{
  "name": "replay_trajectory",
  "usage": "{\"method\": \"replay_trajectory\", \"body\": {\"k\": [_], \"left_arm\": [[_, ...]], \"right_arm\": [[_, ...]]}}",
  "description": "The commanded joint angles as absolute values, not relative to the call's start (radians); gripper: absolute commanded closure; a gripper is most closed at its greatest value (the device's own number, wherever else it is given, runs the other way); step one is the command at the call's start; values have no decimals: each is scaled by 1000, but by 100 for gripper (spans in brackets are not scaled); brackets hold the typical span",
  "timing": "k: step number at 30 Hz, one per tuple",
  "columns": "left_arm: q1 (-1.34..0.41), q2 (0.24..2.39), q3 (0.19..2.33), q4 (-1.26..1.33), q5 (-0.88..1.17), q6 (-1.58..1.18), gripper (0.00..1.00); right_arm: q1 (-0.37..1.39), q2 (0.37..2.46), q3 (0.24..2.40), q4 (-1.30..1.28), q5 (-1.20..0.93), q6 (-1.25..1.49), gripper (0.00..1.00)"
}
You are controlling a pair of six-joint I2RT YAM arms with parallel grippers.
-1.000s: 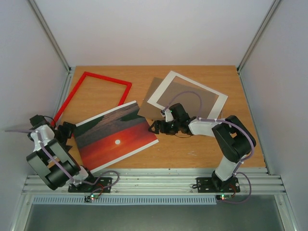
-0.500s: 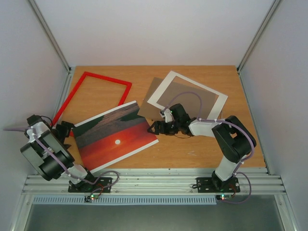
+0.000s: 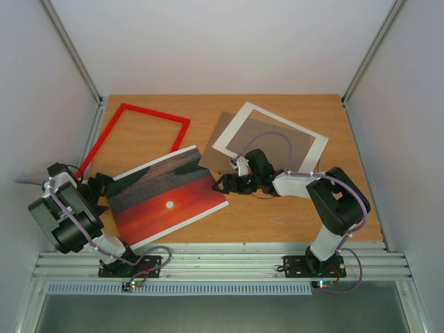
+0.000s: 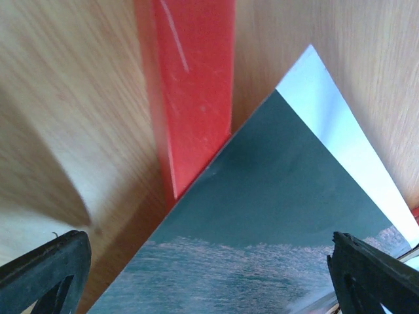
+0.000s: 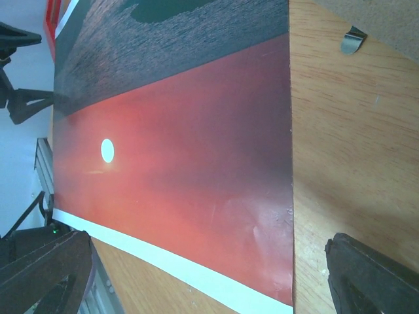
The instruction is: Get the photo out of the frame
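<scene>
— Spotted the photo (image 3: 166, 195)?
— Yes. Lying flat on the counter (image 3: 277, 208), near side, left of centre, sunset face up. Out of the frame (image 3: 149, 114), but lying over its near-right corner and parts of two red bars.
— And the frame itself?
— Flat at the far left of the counter, turned slightly askew, partly under the photo.
— Checked the left fingers (image 3: 97, 186)?
— Spread wide, pinching nothing. Set either side of the photo's left corner, close above one red bar.
— Same for the right fingers (image 3: 223, 184)?
— Also spread wide, gripping nothing. Down low at the photo's right edge, pointing left across the print.
— Noticed anything farther right?
— A white mat (image 3: 305, 139) resting on a grey-brown board (image 3: 229, 135), just beside the photo's far-right corner. Also a small metal clip (image 5: 353, 40) at the board's edge.
</scene>
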State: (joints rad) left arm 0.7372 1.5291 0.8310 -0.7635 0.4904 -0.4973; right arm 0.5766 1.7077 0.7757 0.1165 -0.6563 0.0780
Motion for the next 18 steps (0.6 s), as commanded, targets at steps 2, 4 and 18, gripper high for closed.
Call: {"method": "replay_trajectory", "body": {"k": [2,4,18], "left_arm": [[695,1549,821,-722,528,-498,0],[666,1554,826,-723,527,-496,1],[578,1549,840,-721,564,-486,3]], "right_arm": [[574,1669,763,140,-675,81,2],[572,1666,761,140,-675,81,2],[574,1665,762,138,-675,78,3]]}}
